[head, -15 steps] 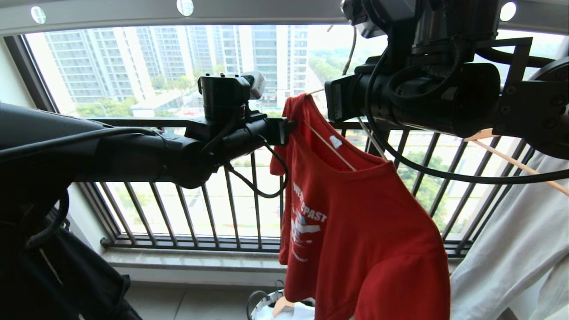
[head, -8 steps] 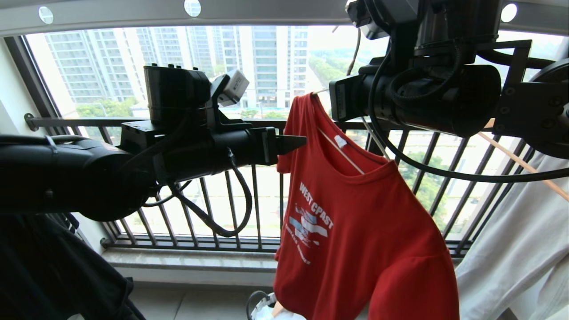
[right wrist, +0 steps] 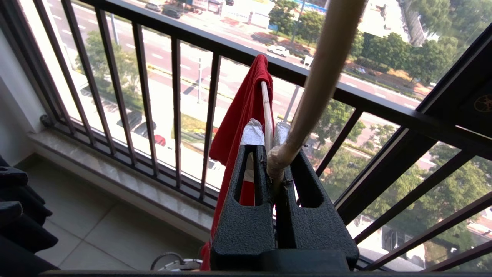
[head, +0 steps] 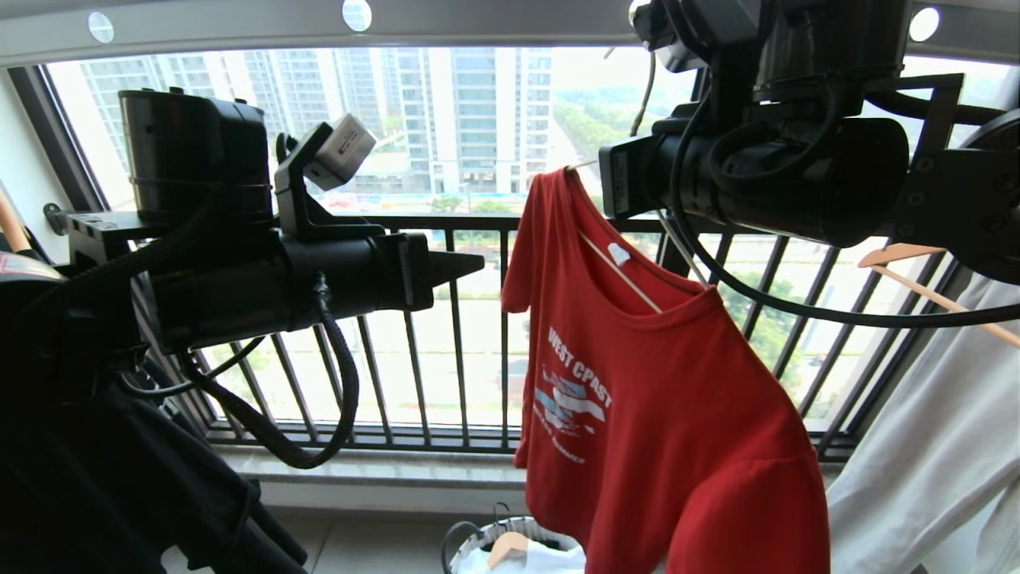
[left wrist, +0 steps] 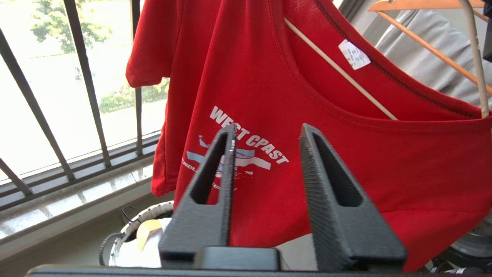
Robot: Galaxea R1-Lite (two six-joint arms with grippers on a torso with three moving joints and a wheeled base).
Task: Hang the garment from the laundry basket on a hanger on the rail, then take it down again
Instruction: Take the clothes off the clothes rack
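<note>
The garment (head: 661,414), a red T-shirt with white lettering, hangs on the thin white hanger (head: 617,271) in front of the window. My right gripper (right wrist: 268,125) is shut on the hanger's stem (right wrist: 319,69), just above the collar. In the head view the right arm (head: 757,175) hides that grip and the hook's top, so I cannot tell whether it rests on the rail (head: 239,24). My left gripper (head: 458,265) is level, left of the shirt's sleeve and apart from it. It is open (left wrist: 267,127) with nothing between its fingers. The laundry basket (head: 478,538) stands on the floor below.
A wooden hanger (head: 932,295) carrying a pale grey garment (head: 940,446) hangs close on the right. A black garment (head: 119,478) hangs at the lower left. The dark window railing (head: 446,223) and a stone sill (head: 358,470) lie just behind the shirt.
My left gripper has drawn back to the left from the shirt's shoulder, leaving a gap. The shirt has swung slightly and shows more of its print. The right arm has held still.
</note>
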